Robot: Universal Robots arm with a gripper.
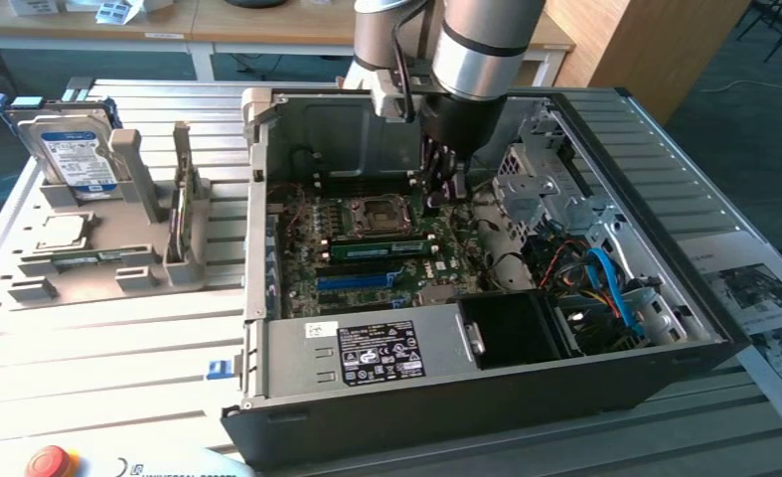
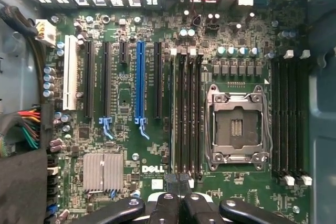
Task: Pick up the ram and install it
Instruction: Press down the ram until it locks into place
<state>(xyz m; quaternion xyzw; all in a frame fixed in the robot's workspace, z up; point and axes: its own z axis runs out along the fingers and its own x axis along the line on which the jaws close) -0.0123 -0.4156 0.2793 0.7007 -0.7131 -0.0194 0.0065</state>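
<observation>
The ram (image 1: 380, 248), a long green stick, stands on edge in a memory slot just beside the CPU socket (image 1: 371, 214) inside the open computer case. My gripper (image 1: 441, 194) hangs over the motherboard by the socket, above and apart from the ram. Seen from the wrist, its black fingertips (image 2: 178, 184) are pressed together with nothing between them, close to the end of the memory slots (image 2: 186, 114). From straight above I cannot pick the ram out among those slots. The long blue slot (image 2: 139, 82) lies further from the socket (image 2: 237, 127).
The case walls (image 1: 260, 199) ring the motherboard, with a drive cage (image 1: 549, 189) and cables (image 1: 603, 278) on the exterior view's right. The power supply (image 1: 378, 353) sits at the front. A grey fixture (image 1: 112, 248) holds a hard drive (image 1: 73, 149) on the exterior view's left.
</observation>
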